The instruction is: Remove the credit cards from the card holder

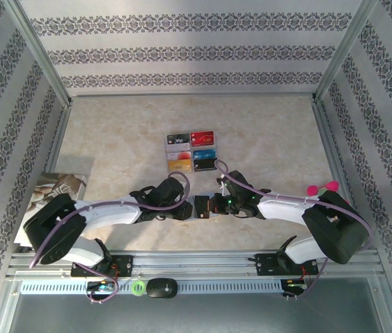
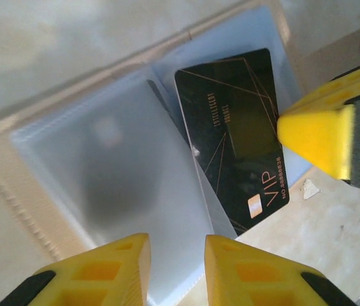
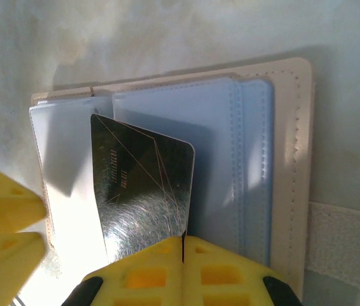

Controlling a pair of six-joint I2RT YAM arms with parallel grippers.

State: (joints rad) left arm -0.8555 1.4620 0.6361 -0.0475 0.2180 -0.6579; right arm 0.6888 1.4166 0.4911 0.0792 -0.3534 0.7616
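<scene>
Closed fully on the black VIP card (image 3: 143, 191) is the right gripper (image 3: 183, 252): its two yellow fingers are pressed together, and the card's near edge is pinched between them. The card is held tilted and partly out of the card holder (image 3: 297, 159), with one long edge tucked between the grey-blue sleeves (image 2: 103, 172). Gold line work and the letters VIP are seen on its face in the left wrist view, where one yellow finger of the right gripper is met at the card's edge.

The left gripper (image 2: 176, 258) is seen with its jaws standing a little apart over the near edge of a clear sleeve. The sleeve runs through the gap, and whether it is touched cannot be told.

The card holder is laid open on the marbled beige table (image 1: 272, 139), near the front middle. It is flanked by the two grippers, the left one at its left side and the right one at its right. A tan stitched cover is shown around the sleeves, and a pale strap tab (image 3: 348, 245) is stretched flat on the table from the cover's edge.

Just beyond the holder, and apart from it, a grid of six colourful cards (image 1: 191, 151) is laid out in two columns. A printed booklet (image 1: 60, 186) is placed well to the left, by the side wall. On the front rail, between the arm bases, a black oval device (image 1: 161, 288) is seen with a green ring (image 1: 138, 287) just beside it.
</scene>
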